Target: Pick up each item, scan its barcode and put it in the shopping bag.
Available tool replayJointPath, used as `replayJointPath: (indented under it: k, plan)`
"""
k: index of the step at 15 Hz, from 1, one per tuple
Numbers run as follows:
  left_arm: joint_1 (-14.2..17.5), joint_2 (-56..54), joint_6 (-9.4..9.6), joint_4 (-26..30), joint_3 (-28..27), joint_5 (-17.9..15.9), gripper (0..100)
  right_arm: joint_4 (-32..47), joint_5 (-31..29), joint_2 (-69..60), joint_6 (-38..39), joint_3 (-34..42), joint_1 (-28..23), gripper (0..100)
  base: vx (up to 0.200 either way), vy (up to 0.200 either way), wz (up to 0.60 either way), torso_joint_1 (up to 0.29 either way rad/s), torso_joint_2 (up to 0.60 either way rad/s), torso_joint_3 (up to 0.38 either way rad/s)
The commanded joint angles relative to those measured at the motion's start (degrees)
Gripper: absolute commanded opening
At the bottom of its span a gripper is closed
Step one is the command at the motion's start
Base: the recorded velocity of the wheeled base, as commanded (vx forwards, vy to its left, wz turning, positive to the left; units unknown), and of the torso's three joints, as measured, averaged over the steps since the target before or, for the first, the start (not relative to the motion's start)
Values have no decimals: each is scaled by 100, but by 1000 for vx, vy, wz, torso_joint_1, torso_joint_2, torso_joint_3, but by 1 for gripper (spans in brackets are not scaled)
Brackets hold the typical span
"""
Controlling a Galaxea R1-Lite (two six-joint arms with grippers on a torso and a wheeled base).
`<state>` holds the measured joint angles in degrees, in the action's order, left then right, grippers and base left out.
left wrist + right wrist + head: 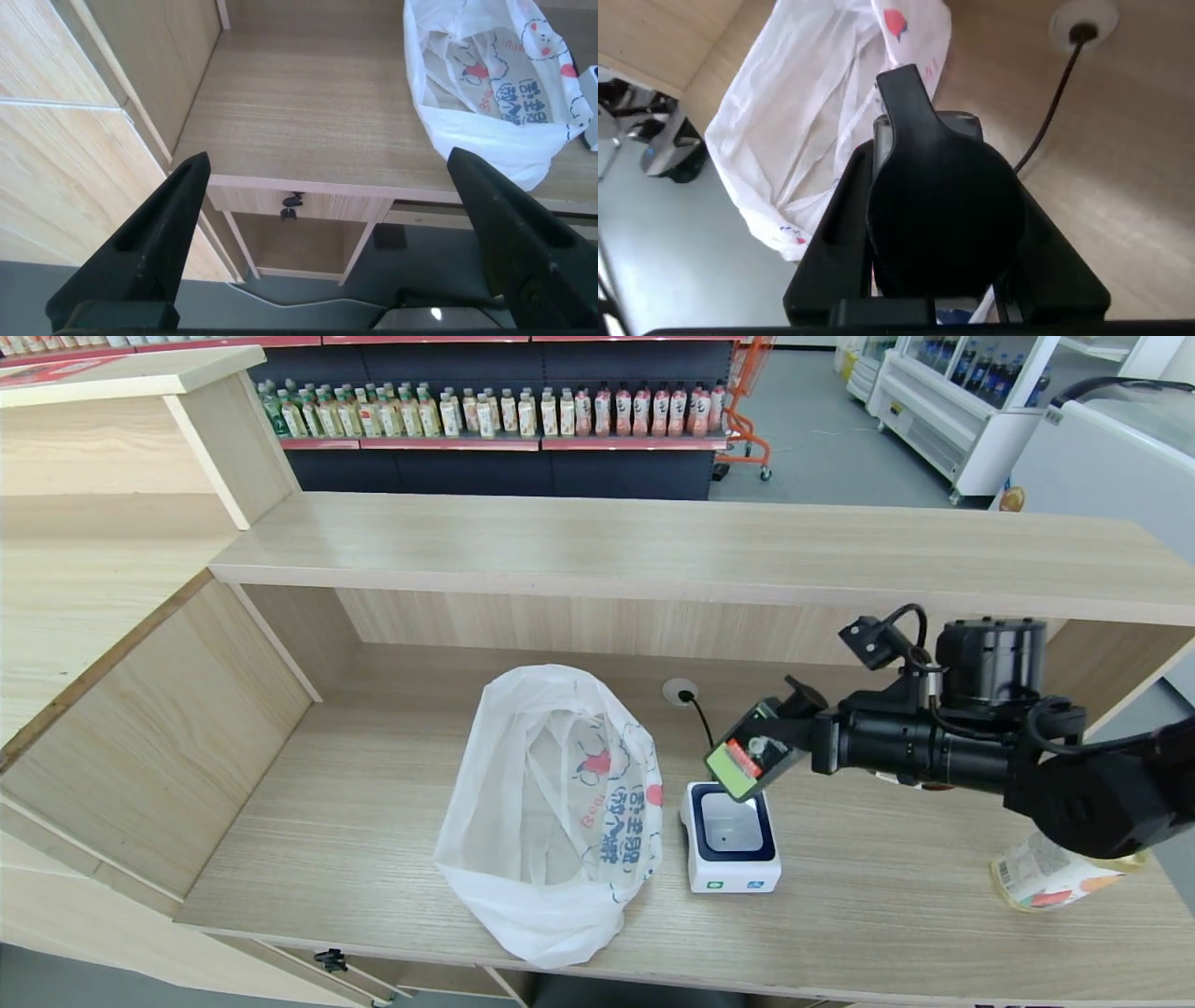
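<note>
Wooden counter (373, 821) is closed by a side wall at 9 o'clock and an overhanging shelf at 12; its front edge at 6 is free. Bare wood lies between that wall and the bag (551, 812), which stands open near the front edge. Scanner (733, 840) sits just beside the bag at its 3 o'clock. A bottle (1046, 873) lies well apart at 4. Right arm comes in level from 3 o'clock; the right gripper (780, 742) is clamped on a green packet (747, 761), tilted over the scanner. Left gripper (329, 159) hangs wide open, holding nothing, above the front edge.
</note>
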<state>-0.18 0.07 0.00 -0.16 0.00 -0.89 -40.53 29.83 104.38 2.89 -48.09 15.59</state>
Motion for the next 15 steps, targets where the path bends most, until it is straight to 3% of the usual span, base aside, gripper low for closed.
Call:
replayJointPath:
  k: [1, 4, 12, 15]
  plan:
    - [1, 1, 0, -2, 0, 1, 100, -148, -153, -814, -465, 213, -4, 0, 0, 0, 0, 0, 0, 0]
    - [1, 1, 9, -2, 0, 1, 100, -157, -452, -1332, -904, 810, 32, 0, 0, 67, 0, 2, 1, 1]
    - [1, -7, 44, -2, 0, 1, 100, -139, -443, -1288, -869, 845, 348, 0, 0, 200, 0, 4, -1, 4]
    - [-8, 1, 0, -2, 0, 1, 100, -157, -469, -858, -904, 916, 357, 0, 0, 0, 0, 0, 0, 0]
